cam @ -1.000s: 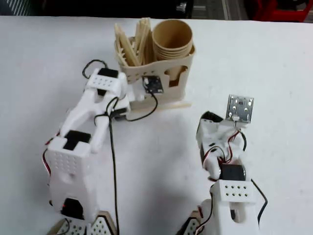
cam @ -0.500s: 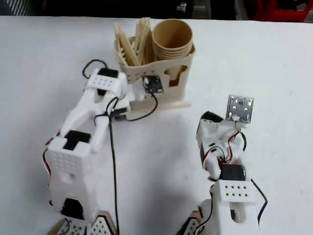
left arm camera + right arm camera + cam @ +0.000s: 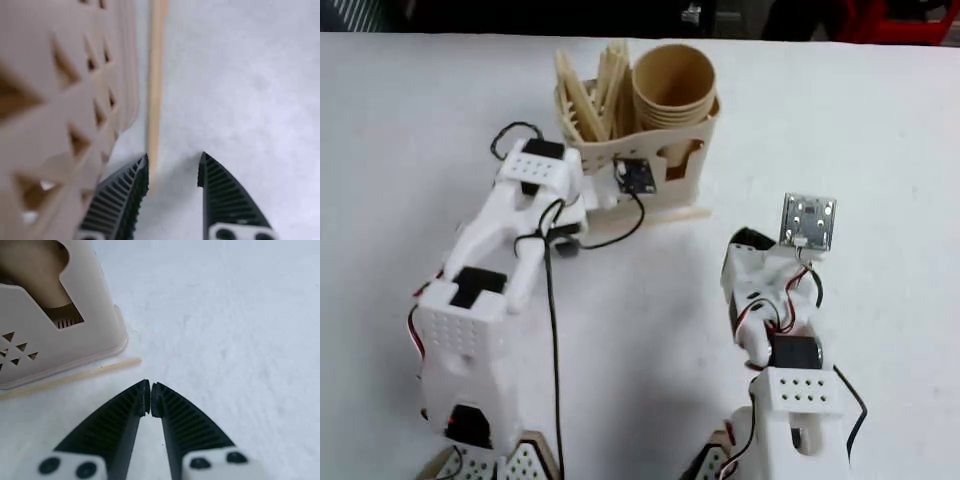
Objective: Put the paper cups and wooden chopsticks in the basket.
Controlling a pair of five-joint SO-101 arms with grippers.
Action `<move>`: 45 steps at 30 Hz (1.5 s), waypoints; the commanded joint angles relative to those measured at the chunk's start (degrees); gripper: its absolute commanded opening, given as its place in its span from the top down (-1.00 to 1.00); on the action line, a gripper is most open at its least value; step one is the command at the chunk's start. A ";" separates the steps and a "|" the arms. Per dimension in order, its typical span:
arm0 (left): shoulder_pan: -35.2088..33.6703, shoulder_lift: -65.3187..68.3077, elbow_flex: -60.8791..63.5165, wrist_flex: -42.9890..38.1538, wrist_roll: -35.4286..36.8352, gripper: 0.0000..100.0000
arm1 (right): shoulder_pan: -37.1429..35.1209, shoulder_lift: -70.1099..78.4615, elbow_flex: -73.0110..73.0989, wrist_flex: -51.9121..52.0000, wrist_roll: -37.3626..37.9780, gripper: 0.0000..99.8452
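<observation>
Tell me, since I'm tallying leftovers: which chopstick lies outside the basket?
The single chopstick lying flat on the table along the basket front; the other chopsticks stand upright inside it.

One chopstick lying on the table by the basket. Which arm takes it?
Left, probably. The left end effector is open, with the chopstick ending beside one fingertip. The right end effector is shut, apart from the stick's other end.
</observation>
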 commanded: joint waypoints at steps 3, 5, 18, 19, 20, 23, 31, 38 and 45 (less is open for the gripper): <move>0.48 -4.09 -0.18 -2.29 0.79 0.64 | 0.57 -1.27 -0.97 -1.10 0.88 0.96; 0.04 -4.00 -0.09 -4.13 0.79 0.64 | 0.57 -1.27 -0.97 -1.10 0.88 0.96; -0.92 0.92 -0.26 -8.18 0.44 0.68 | 0.57 -1.27 -0.97 -1.10 0.88 0.96; -0.75 0.92 -0.26 -7.91 0.44 0.71 | 0.57 -1.27 -0.97 -1.10 0.88 0.96; -0.57 0.92 -0.44 -7.03 0.35 0.74 | 0.57 -1.27 -0.97 -1.10 0.88 0.96; 0.22 1.10 -0.62 -4.66 0.35 0.79 | 0.57 -1.27 -0.97 -1.10 0.88 0.96; 3.21 0.92 -0.26 5.36 -6.24 0.95 | 0.66 -1.27 -0.97 -1.10 0.88 0.96; 7.25 0.75 -0.18 13.27 -6.07 0.96 | 0.66 -1.27 -0.97 -1.10 0.88 0.96; 7.78 0.75 -0.09 16.53 -2.64 0.96 | 3.03 -1.27 -1.49 -1.19 0.62 0.96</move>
